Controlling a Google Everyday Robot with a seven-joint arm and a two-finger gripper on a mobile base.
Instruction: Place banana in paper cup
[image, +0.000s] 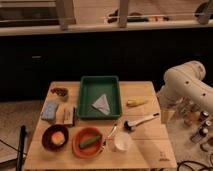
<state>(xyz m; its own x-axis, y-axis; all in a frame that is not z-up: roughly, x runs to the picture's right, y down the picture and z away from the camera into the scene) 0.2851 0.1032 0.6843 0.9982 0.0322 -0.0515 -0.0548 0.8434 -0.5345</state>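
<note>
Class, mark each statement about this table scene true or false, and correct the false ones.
1. The banana lies on the table, to the right of the green tray in the camera view. True.
2. The banana sits inside the paper cup. False: the cup stands near the table's front edge, apart from the banana.
3. A pale cloth lies in the green tray. True.
4. The gripper hovers over the green tray. False: it hangs at the table's right edge, beyond the banana.
5. The orange plate is bare. False: a green item lies on it.
</note>
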